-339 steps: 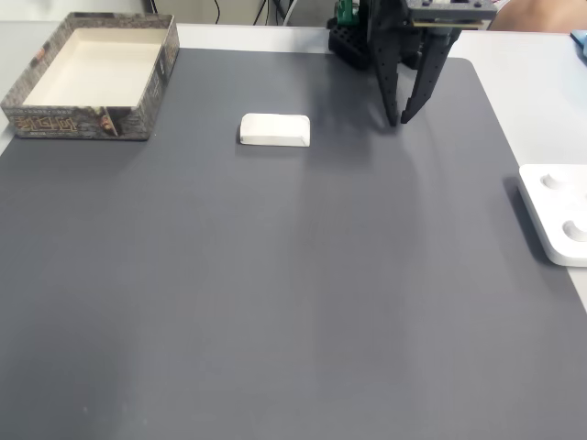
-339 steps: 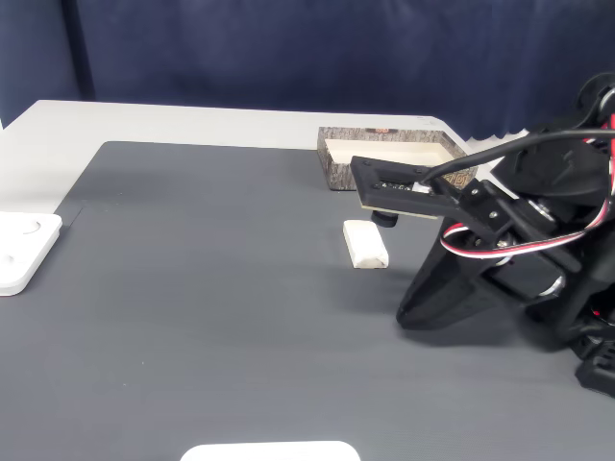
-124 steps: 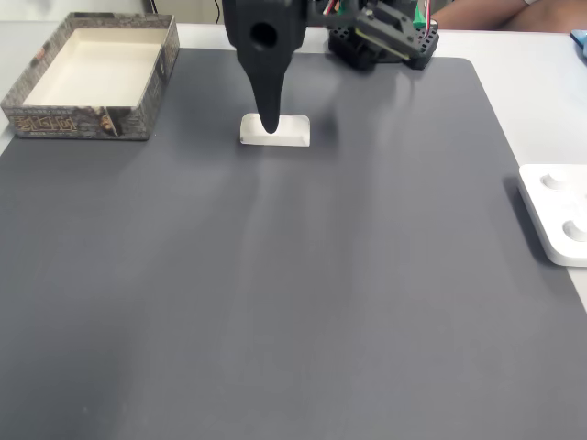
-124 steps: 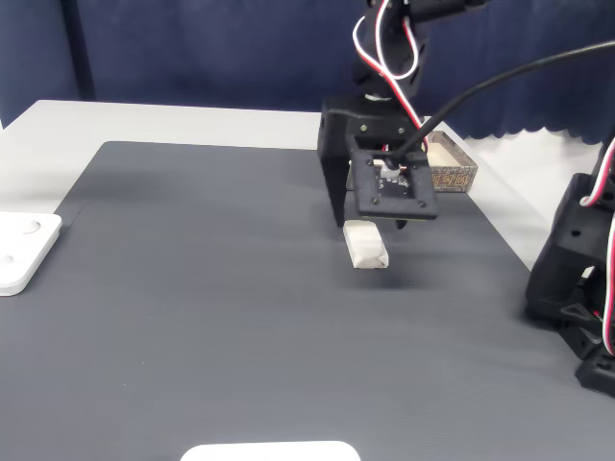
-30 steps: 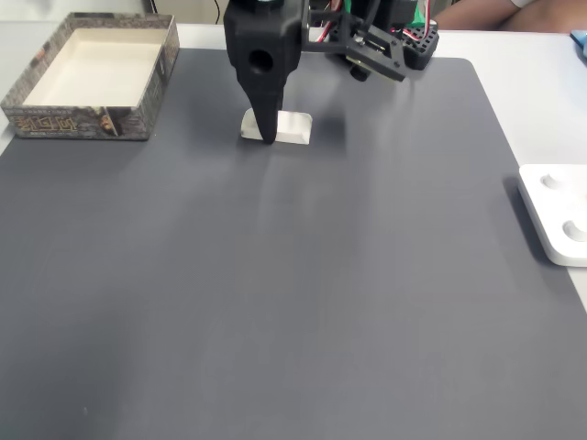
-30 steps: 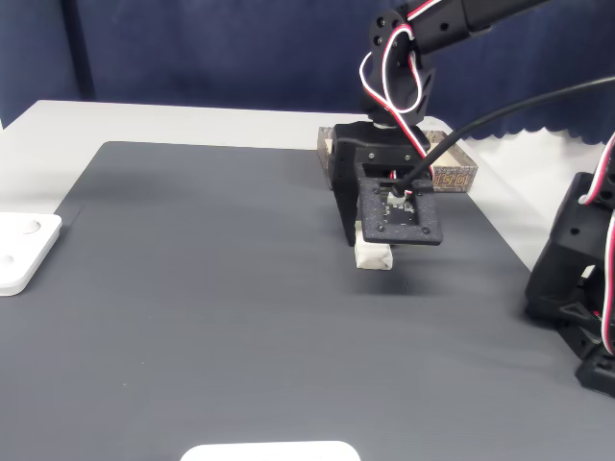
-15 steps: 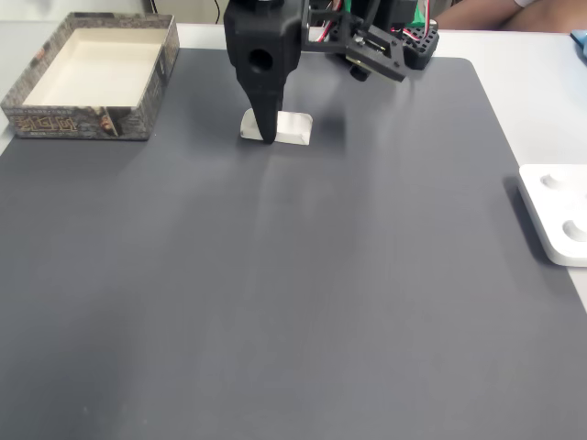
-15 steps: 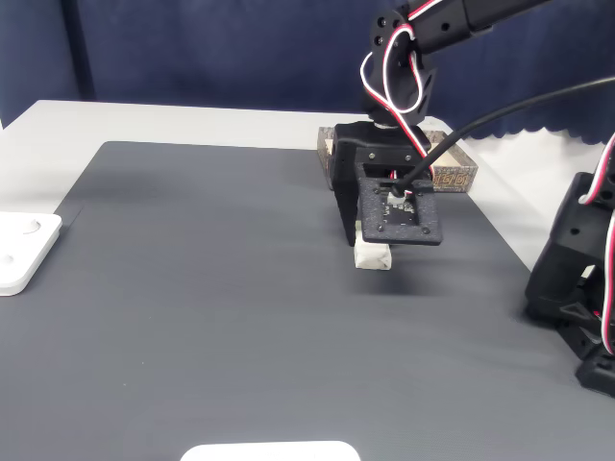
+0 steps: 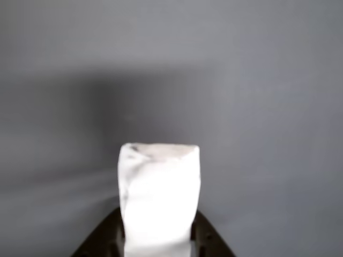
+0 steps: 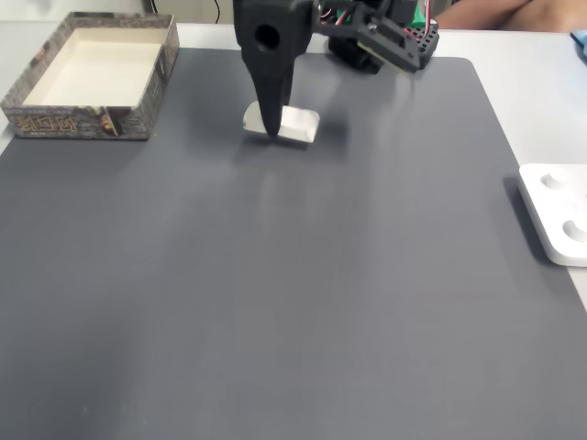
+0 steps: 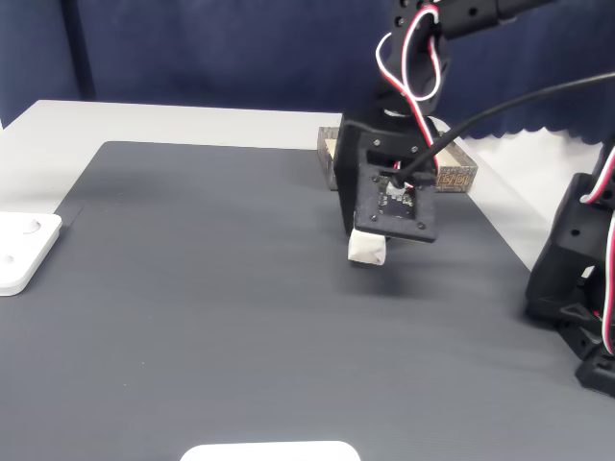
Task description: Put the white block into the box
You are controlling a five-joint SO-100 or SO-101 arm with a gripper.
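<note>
White block gripped between the black jaws, just above the grey mat.

The jaws of the black two-finger gripper (image 10: 273, 131) are closed on the small plain white oblong block (image 10: 295, 123), which is held across its middle; in a fixed view the near finger (image 10: 271, 96) is seen in front of the block, with a white end sticking out to each side. In the other view the block (image 9: 159, 193) is seen end-on, rising between the two dark fingertips at the bottom edge. In a fixed view the block (image 11: 368, 248) is tilted and appears lifted slightly off the dark grey mat (image 11: 211, 288), below the gripper (image 11: 370, 240). The rectangular box with cream inner walls and a speckled brown-grey rim (image 10: 87, 121) is seen well apart at the mat's far left corner.
</note>
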